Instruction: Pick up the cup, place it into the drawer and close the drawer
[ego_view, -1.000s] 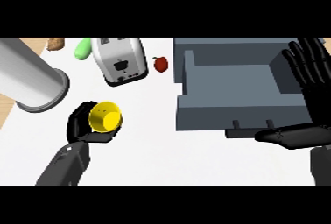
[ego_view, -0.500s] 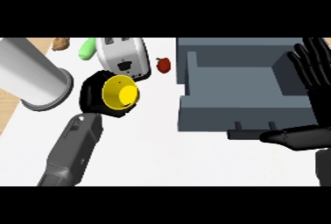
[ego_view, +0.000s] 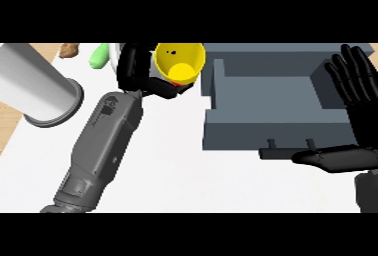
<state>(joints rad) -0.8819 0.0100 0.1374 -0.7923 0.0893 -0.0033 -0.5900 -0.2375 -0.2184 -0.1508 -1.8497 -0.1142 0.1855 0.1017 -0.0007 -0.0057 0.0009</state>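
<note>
Cup (ego_view: 179, 62) in left robot hand (ego_view: 135, 65), beside drawer (ego_view: 269, 130).

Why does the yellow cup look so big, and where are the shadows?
In the head view, the yellow cup looks big because the left hand holds it up, close to the camera, its open mouth facing us. The inside is evenly lit, with a brighter patch low down. The grey drawer has darker inner walls, and the white counter shows hardly any shadow. The right hand stays open at the right edge.

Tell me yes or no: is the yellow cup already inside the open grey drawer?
No, the yellow cup is held by the left hand beside the open grey drawer.
</note>
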